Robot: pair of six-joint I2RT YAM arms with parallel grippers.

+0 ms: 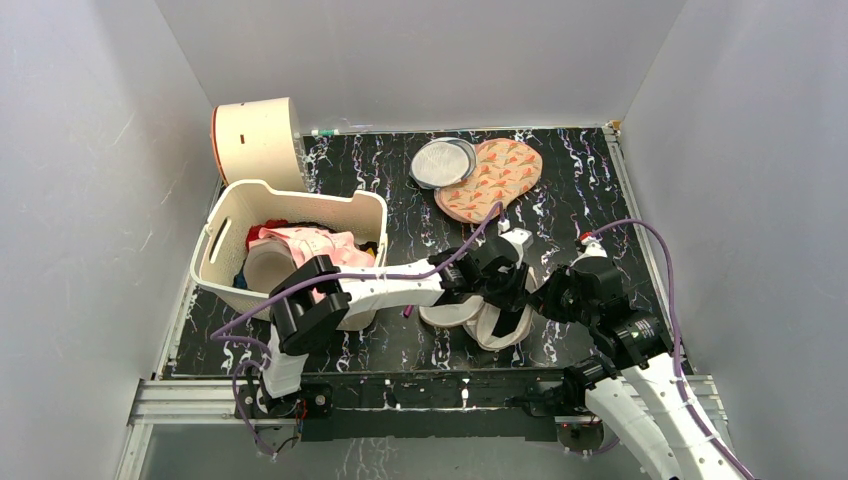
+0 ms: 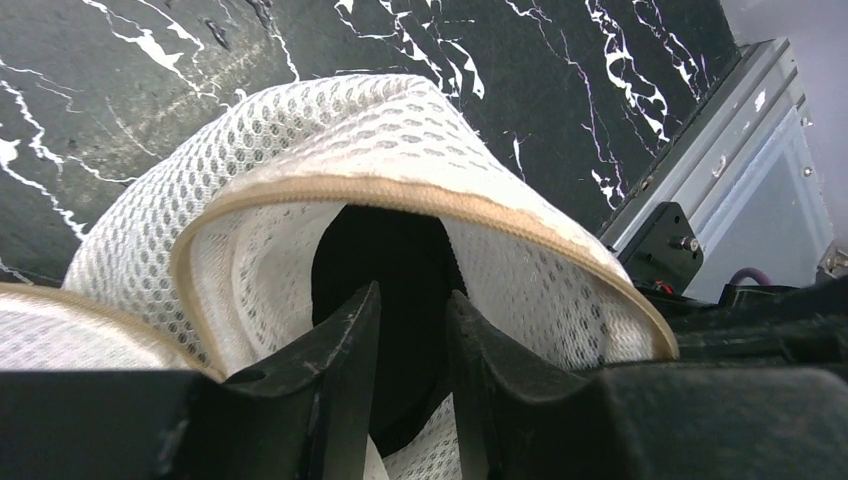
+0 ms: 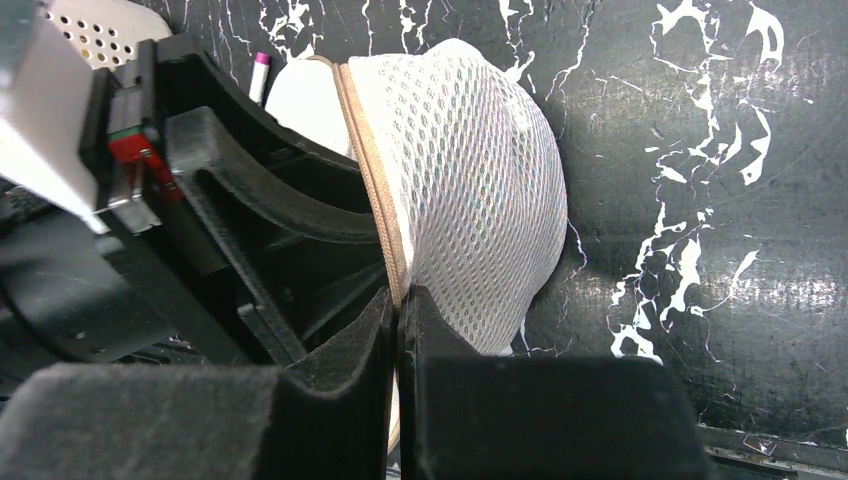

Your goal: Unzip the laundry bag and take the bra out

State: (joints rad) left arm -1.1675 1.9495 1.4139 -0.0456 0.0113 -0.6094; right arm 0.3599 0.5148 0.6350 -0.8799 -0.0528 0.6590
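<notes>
Beige mesh laundry bag (image 1: 500, 328) standing open near the front middle of the black marbled table (image 1: 400, 200), right gripper (image 3: 398, 295) pinched tight on its zipper rim, left gripper (image 2: 412, 295) at the bag's mouth, fingers narrowly apart, cannot tell if they grasp mesh.

Laundry bag (image 1: 452, 316): dome-shaped pouch of pale see-through mesh with tan zipper tape around the rim; rim parted and gaping, dark inside; rests on the bench near the middle of its near edge; rim pinched in the right pincer (image 3: 398, 296)
</notes>
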